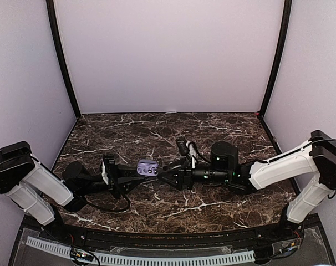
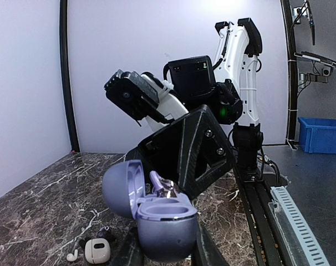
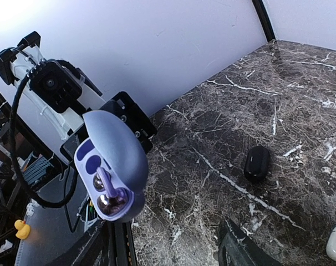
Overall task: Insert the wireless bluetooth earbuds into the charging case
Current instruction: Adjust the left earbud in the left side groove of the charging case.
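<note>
Fingers (image 2: 125, 256) of the left claw (image 2: 165, 256) are clamping the purple case (image 2: 167, 230) from both sides. They are holding it off the table (image 2: 40, 210) at the bottom centre of the left wrist frame. The case is standing open, with its lid (image 2: 119, 188) tilting up at the left of the base and the hollow facing upward.

From above, the case is sitting at mid-frame between the two claws, its long axis running left to right. A purple bud (image 2: 163, 190) with a shiny patch is sitting in the base. Its stem is sticking up above the rim, so its long axis is running upward and leaning left toward the lid.

In the right wrist frame the case is showing at the left, its open side facing the lens. The right claw (image 3: 171, 238) is hanging just beside the case, its fingers spread and only marble showing between them.

At the lower left of the left wrist frame a white bud (image 2: 72, 256) is lying on the table just beside a white case (image 2: 97, 250). It is too small to tell which way it is pointing. A black case (image 3: 257, 162) is lying closed on the marble right of centre in the right wrist frame, long axis roughly up and down.
</note>
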